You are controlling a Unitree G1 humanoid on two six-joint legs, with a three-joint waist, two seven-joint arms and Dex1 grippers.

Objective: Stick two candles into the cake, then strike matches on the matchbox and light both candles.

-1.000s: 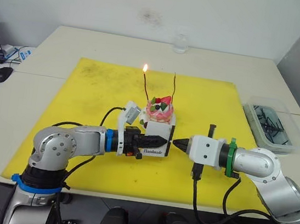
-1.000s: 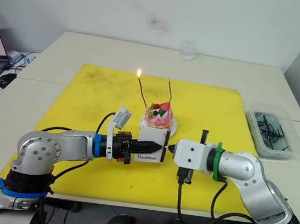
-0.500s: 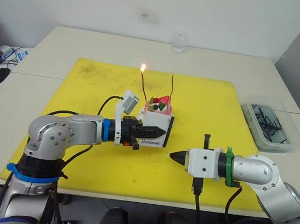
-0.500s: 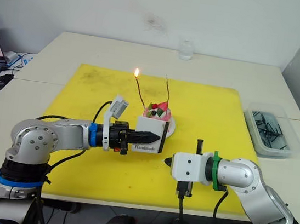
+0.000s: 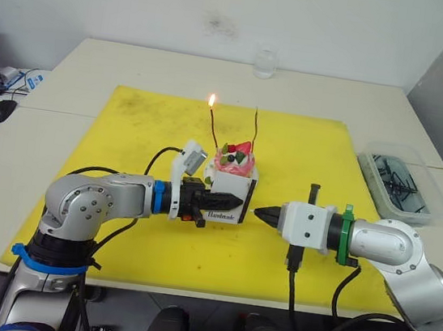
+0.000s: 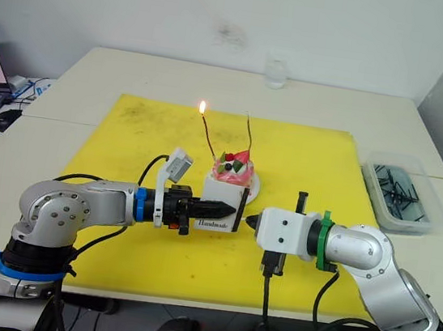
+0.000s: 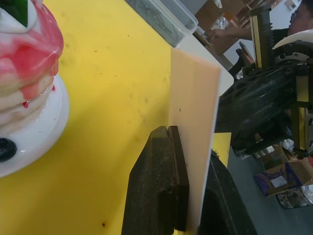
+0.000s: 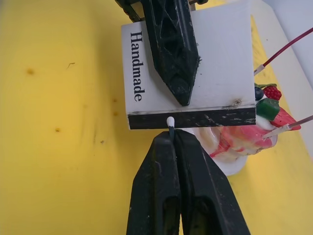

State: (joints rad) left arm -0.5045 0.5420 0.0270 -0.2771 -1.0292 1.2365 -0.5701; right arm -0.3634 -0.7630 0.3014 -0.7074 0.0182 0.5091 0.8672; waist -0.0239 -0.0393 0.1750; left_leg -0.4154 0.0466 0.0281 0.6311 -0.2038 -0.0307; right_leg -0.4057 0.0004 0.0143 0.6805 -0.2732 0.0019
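The matchbox, white with "Handmade" in black, is held up off the yellow mat just in front of the cake, its dark striking strip facing the right arm. The left gripper is clamped on the box, one black finger lying flat across the printed face and the other behind it. The right gripper has its fingers pressed tight together on a match, whose white head is just short of the striking strip. The pink cake sits on its white plate with two candles standing in it; the left one burns, the right one is unlit. Open mat lies in front of and beside both arms. A clear bin of matches sits off the mat's right edge, well apart, and a glass stands near the table's far edge.
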